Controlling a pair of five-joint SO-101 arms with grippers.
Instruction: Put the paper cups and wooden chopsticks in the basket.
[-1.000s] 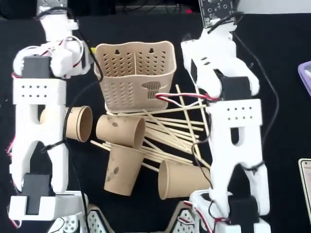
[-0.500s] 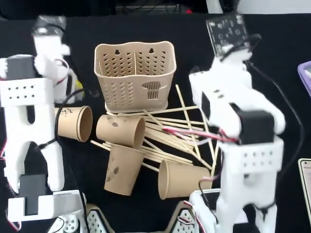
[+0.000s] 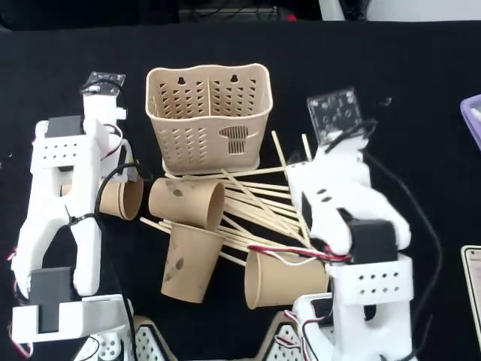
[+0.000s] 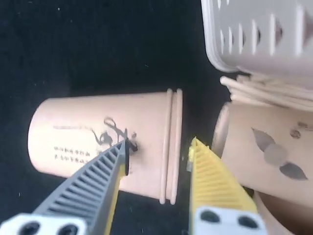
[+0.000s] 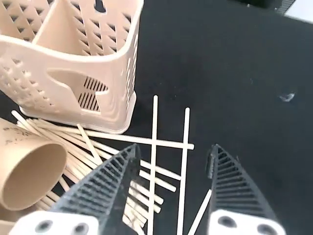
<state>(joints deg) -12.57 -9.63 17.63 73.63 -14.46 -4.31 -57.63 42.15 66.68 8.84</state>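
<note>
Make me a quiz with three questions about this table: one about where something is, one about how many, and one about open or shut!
1. Where are the wooden chopsticks?
A. Loose on the table beside the basket
B. Standing in the basket
C. Stuffed inside a mug

2. How many paper cups are there?
A. Two
B. Four
C. Six

3. How is the left gripper?
A. Open, above a cup that lies on its side
B. Shut on a chopstick
C. Shut on the basket's rim

Answers:
1 A, they lie in a heap on the table in front of the basket.
2 B, the high view shows four, all lying down.
3 A, its two fingers stand apart above that cup.
</note>
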